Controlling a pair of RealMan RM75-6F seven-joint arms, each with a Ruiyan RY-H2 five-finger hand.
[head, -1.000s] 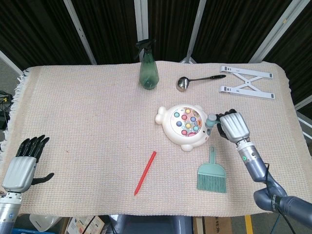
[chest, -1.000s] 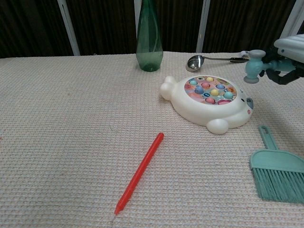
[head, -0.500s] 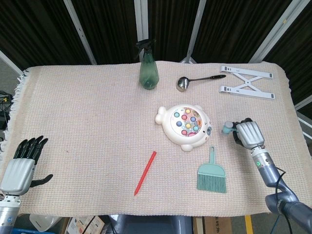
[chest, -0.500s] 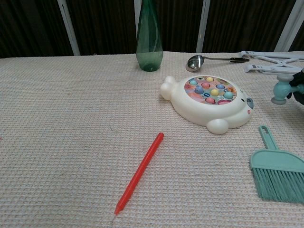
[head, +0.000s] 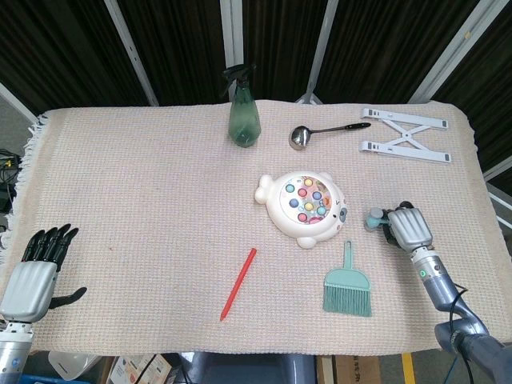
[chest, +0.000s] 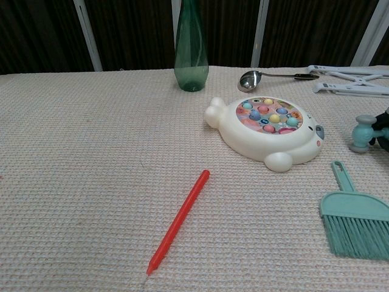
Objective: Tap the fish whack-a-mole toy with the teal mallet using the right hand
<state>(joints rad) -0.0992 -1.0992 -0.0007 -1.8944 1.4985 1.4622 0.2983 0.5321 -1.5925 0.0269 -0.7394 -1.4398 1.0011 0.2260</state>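
at the far left we see our left robot hand (head: pixel 36 272) held above the surface (head: pixel 128 200) edge, fingers spread and holding nothing; it sits where it was a second ago and takes no part in the tapping.

moving right, a red pen (head: pixel 238 283) lies near the front, and a green spray bottle (head: pixel 243 112) stands at the back. neither has shifted.

next comes the toy (head: pixel 304 206), the white fish with coloured buttons, sitting mid-surface. behind it lie a ladle (head: pixel 324 132) and a white stand (head: pixel 404 134); in front and to its right lies a teal brush (head: pixel 347 286).

the change is on the right. a second ago our right robot hand (head: pixel 408 228) held the mallet (chest: pixel 363 132) right over the toy's right edge. now it has pulled away to the right and dropped low, so the mallet head sits near the surface, apart from the toy. the hand is wrapped around the mallet handle; in the chest view only the mallet head and a dark sliver of fingers (chest: pixel 383 129) show at the frame edge.

we judge this as a retreat after a tap, or a move to set the mallet down. whether the mallet head touches the surface, we cannot tell.
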